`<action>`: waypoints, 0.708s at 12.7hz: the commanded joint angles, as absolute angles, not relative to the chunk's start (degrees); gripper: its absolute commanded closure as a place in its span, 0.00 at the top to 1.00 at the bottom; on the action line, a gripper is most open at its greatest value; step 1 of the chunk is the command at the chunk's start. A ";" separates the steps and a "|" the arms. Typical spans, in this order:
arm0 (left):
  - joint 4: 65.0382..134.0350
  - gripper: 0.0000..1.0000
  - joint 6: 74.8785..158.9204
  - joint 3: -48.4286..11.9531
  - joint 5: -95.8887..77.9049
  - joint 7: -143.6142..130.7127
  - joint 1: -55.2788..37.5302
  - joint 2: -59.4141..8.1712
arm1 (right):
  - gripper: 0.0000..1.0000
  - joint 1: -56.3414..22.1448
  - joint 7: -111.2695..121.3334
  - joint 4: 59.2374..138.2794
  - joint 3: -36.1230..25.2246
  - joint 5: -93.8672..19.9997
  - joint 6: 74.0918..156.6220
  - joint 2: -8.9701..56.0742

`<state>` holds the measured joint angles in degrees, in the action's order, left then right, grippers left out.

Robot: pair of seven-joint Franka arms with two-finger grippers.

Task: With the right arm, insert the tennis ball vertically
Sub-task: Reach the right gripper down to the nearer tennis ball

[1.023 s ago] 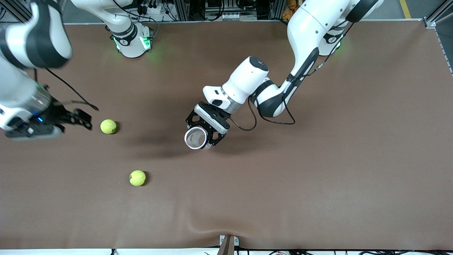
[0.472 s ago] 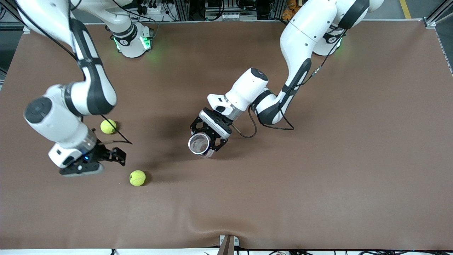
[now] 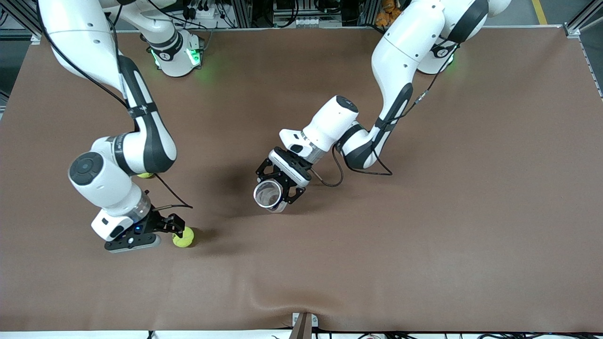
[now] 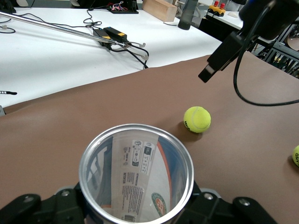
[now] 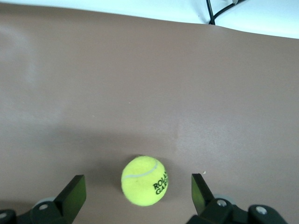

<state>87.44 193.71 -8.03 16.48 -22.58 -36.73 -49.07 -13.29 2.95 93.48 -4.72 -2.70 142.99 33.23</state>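
We see the right gripper point(image 3: 176, 227) well above the brown table point(image 3: 424, 235), its fingers point(image 5: 72, 196) spread wide with a tennis ball point(image 3: 183, 237) lying on the mat between them, not yet pinched. In the right wrist view that ball point(image 5: 145, 180) sits on the table between the two black fingers, apart from both, and we can read dark lettering on it beginning "ROLA" over "GAR"; the rest curves out of sight. A second tennis ball point(image 3: 145, 175) lies farther from the front camera, mostly hidden under the right arm's elbow.

The left gripper point(image 3: 278, 186) hangs over the middle of the table, its fingers pressed against a clear can point(image 3: 268, 195) with a metal rim, held with the open mouth up toward the front camera. In the left wrist view we look into the can point(image 4: 136, 173): a printed label shows through the wall, with a round green emblem and small lines of text that we cannot read
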 commanded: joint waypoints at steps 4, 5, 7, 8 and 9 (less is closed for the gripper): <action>86.04 0.75 195.47 -7.29 16.35 -22.24 -37.53 -50.36 | 1.00 -13.45 1.15 93.69 -5.27 -1.04 149.22 39.28; 85.96 0.75 195.47 -7.29 16.35 -22.24 -37.44 -50.36 | 1.00 -13.45 1.06 93.87 -5.27 -2.01 150.20 40.07; 85.96 0.75 195.56 -7.29 16.26 -22.24 -37.44 -50.36 | 1.00 -13.54 0.97 93.87 -5.27 -3.33 150.29 40.95; 86.04 0.75 195.64 -7.29 16.26 -22.24 -37.44 -50.45 | 1.00 -13.54 0.97 93.87 -5.27 -3.60 150.38 41.39; 85.96 0.76 195.64 -7.29 16.26 -22.24 -37.44 -50.71 | 1.00 -13.62 0.36 93.87 -5.27 -4.21 150.29 41.83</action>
<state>87.35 194.41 -8.01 16.48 -22.57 -36.75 -49.56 -13.28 1.33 93.97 -5.05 -2.66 149.75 41.23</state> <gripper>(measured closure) 0.247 0.000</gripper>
